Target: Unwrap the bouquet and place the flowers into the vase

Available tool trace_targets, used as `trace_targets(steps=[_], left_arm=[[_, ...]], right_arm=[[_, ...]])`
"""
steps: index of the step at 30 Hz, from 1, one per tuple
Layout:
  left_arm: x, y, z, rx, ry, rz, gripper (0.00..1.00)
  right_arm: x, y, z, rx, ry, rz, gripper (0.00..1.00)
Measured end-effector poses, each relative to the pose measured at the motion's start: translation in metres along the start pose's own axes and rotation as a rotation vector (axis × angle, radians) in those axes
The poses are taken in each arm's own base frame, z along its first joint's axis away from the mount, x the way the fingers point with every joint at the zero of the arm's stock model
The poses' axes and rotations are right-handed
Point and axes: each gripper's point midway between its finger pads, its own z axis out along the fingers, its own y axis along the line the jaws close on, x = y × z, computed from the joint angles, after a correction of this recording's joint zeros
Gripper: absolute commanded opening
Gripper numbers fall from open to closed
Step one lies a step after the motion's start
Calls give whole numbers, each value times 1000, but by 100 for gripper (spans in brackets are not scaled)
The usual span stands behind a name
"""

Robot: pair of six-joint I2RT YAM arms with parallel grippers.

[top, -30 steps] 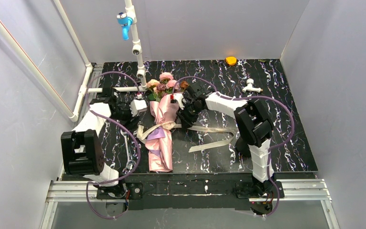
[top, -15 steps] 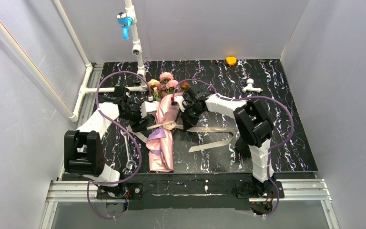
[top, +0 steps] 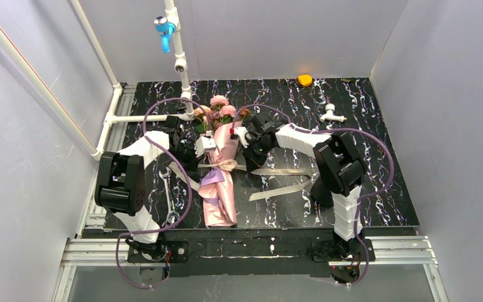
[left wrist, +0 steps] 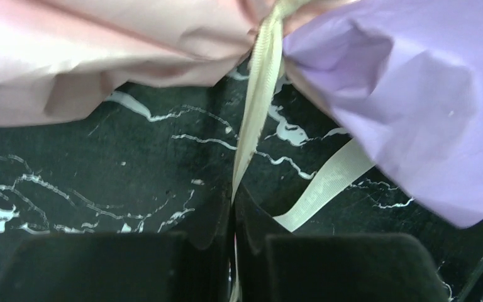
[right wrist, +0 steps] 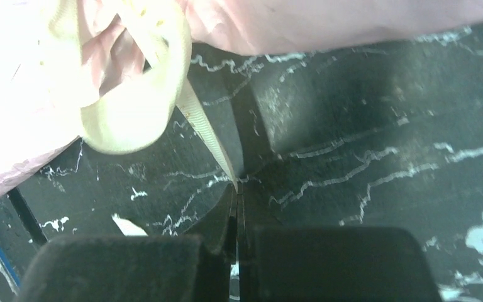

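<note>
Bouquet (top: pixel 219 182) lies flat mid-table (top: pixel 365 157) btwn both arms, not yet untied, w/ left gripper (left wrist: pixel 234 207) & right gripper (right wrist: pixel 238 195) each pinched shut on a ribbon (left wrist: pixel 256 113) tail, so pull tails straight outward, opp. directions, low & steady, w/o dragging it.

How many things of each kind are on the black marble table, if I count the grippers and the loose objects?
Grippers: 2 (left gripper, right gripper, each shut on the ribbon)
Bouquet: 1
Small yellow object: 1
White pipe fitting: 1
Metal tool: 1
Black vase: 1
Total: 7
</note>
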Motion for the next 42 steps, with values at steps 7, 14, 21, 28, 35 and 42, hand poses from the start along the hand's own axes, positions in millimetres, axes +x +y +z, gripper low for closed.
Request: trace_targets(steps=[7, 14, 21, 28, 35, 42], left_arm=[[12, 14, -7, -54, 21, -40, 0], [44, 37, -28, -139, 64, -85, 0], [82, 59, -52, -228, 114, -111, 0], [105, 72, -63, -284, 166, -83, 0], [116, 83, -70, -312, 167, -38, 35], [62, 59, -88, -303, 9, 46, 63]], right_arm=[[10, -16, -30, 43, -7, 16, 1], [46, -24, -52, 86, 58, 45, 1], [62, -30, -57, 108, 98, 53, 1], [69, -37, -66, 138, 118, 46, 1], [77, -38, -76, 115, 122, 78, 54], [48, -24, -79, 54, 36, 105, 73]])
